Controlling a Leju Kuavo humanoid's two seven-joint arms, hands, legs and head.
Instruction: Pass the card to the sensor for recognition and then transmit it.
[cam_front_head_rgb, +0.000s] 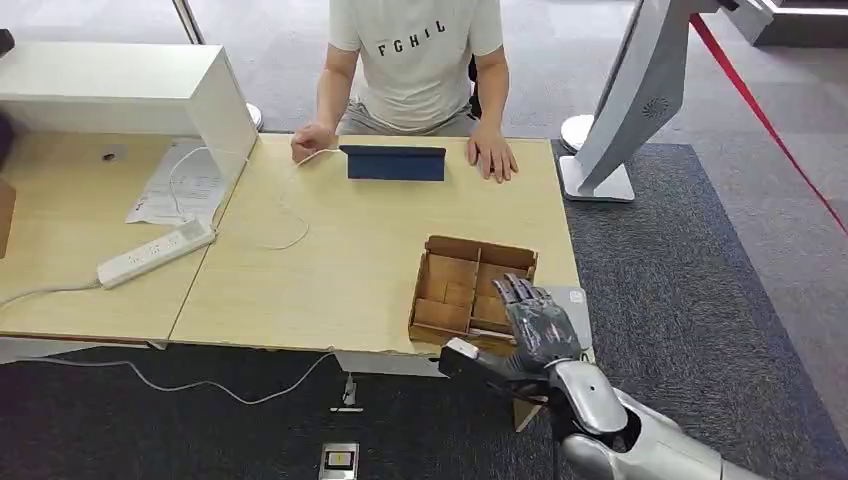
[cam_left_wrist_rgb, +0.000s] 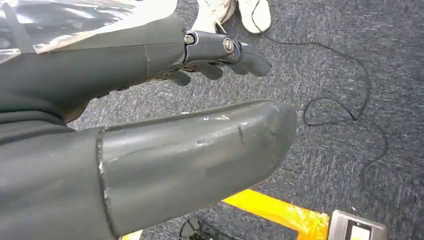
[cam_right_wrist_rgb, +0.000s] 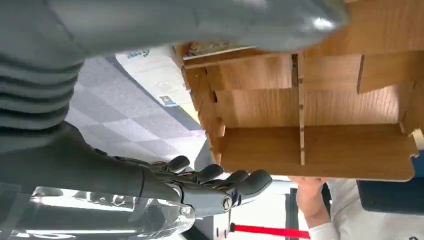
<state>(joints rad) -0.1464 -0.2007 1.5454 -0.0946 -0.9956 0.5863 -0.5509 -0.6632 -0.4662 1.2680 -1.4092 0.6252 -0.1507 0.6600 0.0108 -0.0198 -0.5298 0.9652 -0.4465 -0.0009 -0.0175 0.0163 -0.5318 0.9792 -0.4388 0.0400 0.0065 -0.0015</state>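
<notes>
Head view: wooden box (cam_front_head_rgb: 470, 290) at lower centre of table (cam_front_head_rgb: 330, 260), person (cam_front_head_rgb: 415, 60) behind blue tablet (cam_front_head_rgb: 395, 163) at top. Pale slab (cam_front_head_rgb: 574, 297) just right of box, partly hidden by right hand (cam_front_head_rgb: 535, 325), spread and empty; card or sensor, unclear.
Right wrist view: fingers (cam_right_wrist_rgb: 240, 181) apart, near box compartments.
Left wrist view: left hand (cam_left_wrist_rgb: 125, 60) loosely spread, empty, over carpet (cam_left_wrist_rgb: 340, 75).

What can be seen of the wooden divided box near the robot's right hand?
The wooden box is a shallow open-top tray of light brown thin board, split by slotted dividers into several compartments. It lies flat at the near right corner of the table, slightly turned. A thin, white-edged, card-like item shows in the near compartment. The right hand hovers at its near right edge, partly covering it; contact cannot be told.
</notes>
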